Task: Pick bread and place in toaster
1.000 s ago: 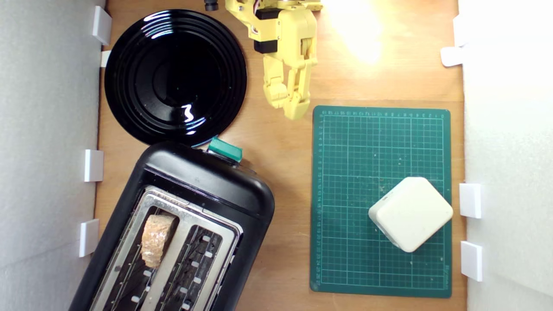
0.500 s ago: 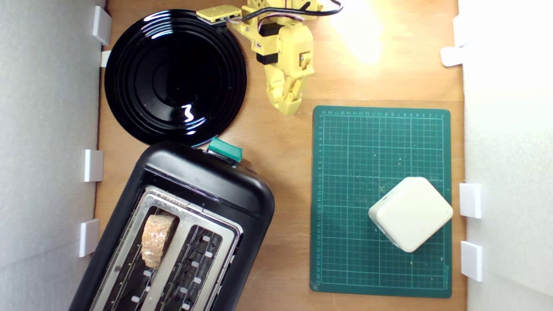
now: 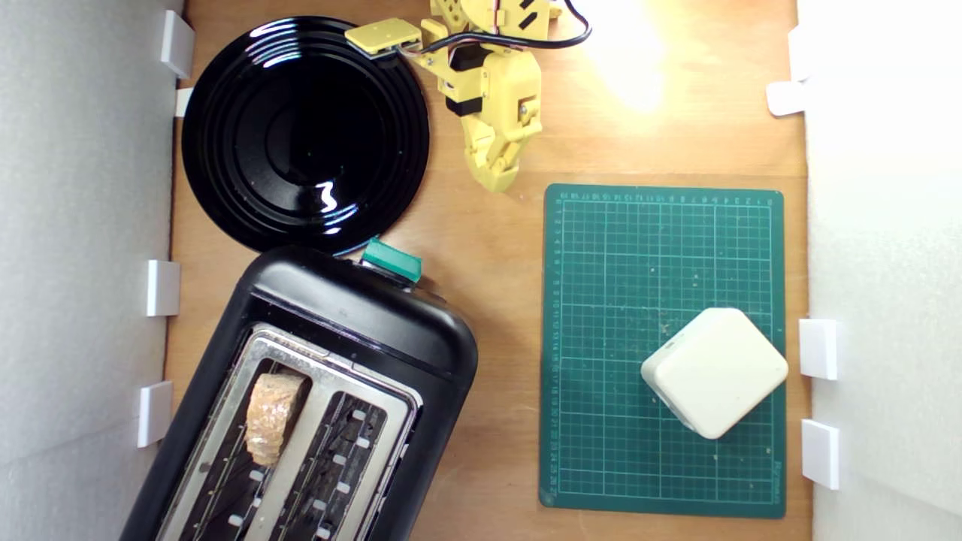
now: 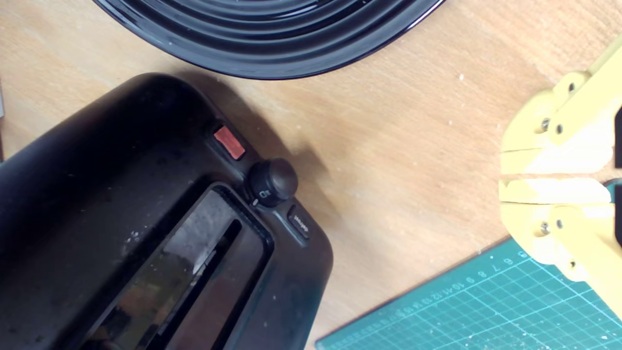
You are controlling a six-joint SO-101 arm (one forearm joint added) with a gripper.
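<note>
Exterior view: bread (image 3: pixel 272 417) upright in toaster (image 3: pixel 353 315) slot, gripper (image 3: pixel 497 180) empty, fingers nearly closed (beside plate (image 3: pixel 225 135)); wrist view alone: toaster's red button (image 4: pixel 229 142), knob (image 4: pixel 273 181).

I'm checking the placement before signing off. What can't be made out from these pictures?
- Toaster: near end cut off by the exterior view's bottom edge.
- Bread: lower part hidden inside its slot; depth unclear. Absent from the wrist view.
- Arm: base cut off by the exterior view's top edge.
- Gripper: partly cut off in the wrist view.
</note>
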